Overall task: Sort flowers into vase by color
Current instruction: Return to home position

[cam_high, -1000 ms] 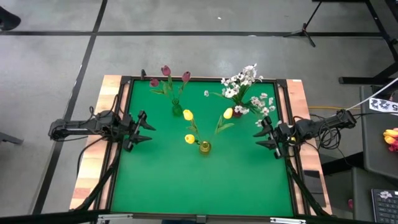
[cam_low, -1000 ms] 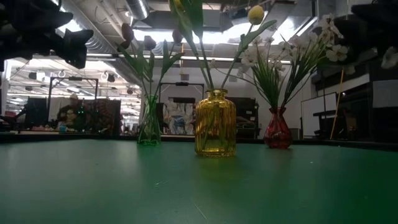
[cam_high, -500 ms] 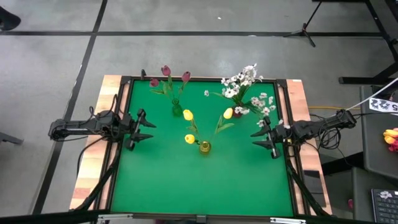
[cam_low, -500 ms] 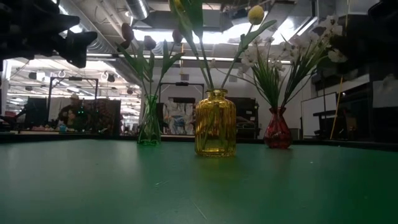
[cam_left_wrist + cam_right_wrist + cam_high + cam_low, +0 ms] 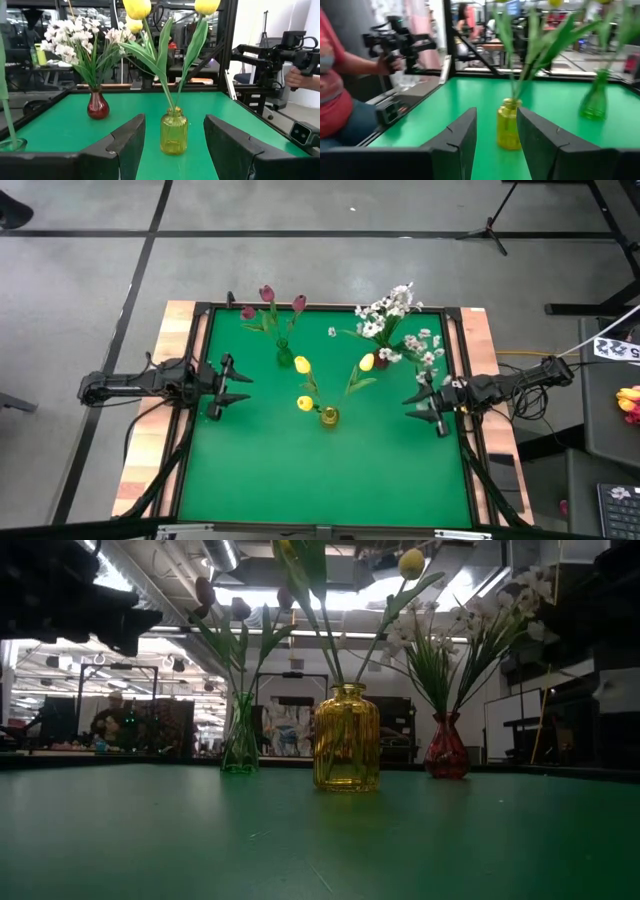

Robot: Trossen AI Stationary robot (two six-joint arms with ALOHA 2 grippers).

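Three vases stand on the green table [image 5: 320, 480]. A green vase [image 5: 284, 358] at the far left holds maroon tulips [image 5: 268, 294]. A yellow vase [image 5: 329, 416] in the middle holds yellow tulips [image 5: 302, 365]. A red vase [image 5: 381, 362] at the far right holds white blossoms [image 5: 392, 308]. My left gripper [image 5: 238, 388] hovers open at the table's left edge, pointing level toward the yellow vase [image 5: 174, 131]. My right gripper [image 5: 410, 408] hovers open at the right edge, also facing the yellow vase [image 5: 509, 124]. Neither has anything between its fingers.
A black frame rail [image 5: 190, 420] and wooden border edge the table. Beyond the table a person in a red top [image 5: 335, 100] holds a hand controller [image 5: 400, 42], seen also as a hand [image 5: 299, 77]. Bare green surface lies toward the near edge.
Both grippers have turned slightly at the wrist while staying at their edges of the table, still open. The vases and flowers have kept still.
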